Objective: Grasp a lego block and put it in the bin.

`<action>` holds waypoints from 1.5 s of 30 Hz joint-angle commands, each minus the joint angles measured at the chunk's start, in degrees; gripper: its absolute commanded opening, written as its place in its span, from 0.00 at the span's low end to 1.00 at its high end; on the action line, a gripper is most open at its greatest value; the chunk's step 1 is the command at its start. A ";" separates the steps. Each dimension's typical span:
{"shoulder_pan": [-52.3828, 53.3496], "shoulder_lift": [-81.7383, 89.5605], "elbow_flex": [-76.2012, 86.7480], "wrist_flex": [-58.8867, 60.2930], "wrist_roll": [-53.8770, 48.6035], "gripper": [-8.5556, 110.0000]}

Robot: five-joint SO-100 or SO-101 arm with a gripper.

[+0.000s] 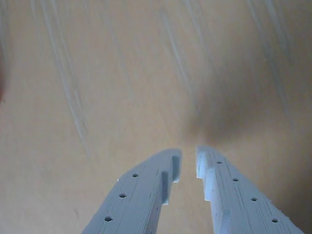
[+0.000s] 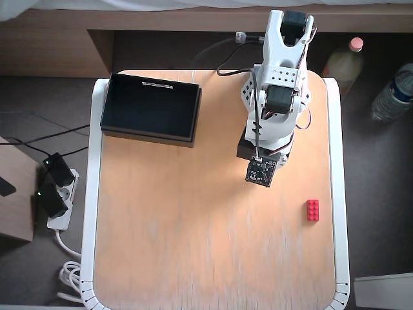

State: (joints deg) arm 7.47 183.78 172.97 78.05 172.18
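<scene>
Overhead view: the lego block [image 2: 313, 210] lies near the table's right edge, lower right of the arm, long axis running top to bottom. Wrist view: the gripper [image 1: 188, 158], slightly parted, holds nothing.

No text, label, brand or number is legible on anything in either view

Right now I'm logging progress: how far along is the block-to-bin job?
Nothing looks done: the lego block lies on the table near its right edge, and the bin looks empty. The gripper holds nothing, fingertips slightly apart over bare wood. Reaching, grasping, carrying and dropping remain.
</scene>
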 commanded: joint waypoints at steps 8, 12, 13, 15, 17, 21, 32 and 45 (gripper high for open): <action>0.53 5.10 8.88 0.97 -0.44 0.07; 0.53 5.10 8.88 0.97 -0.44 0.07; 0.53 5.10 8.88 0.97 -0.44 0.07; 0.53 5.10 8.88 0.97 -0.44 0.07; 0.53 5.10 8.88 0.97 -0.44 0.07; 0.53 5.10 8.88 0.97 -0.44 0.07; 0.53 5.10 8.88 0.97 -0.44 0.07; 0.53 5.01 8.88 0.97 1.58 0.07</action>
State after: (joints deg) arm 7.47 183.78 172.97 78.05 172.53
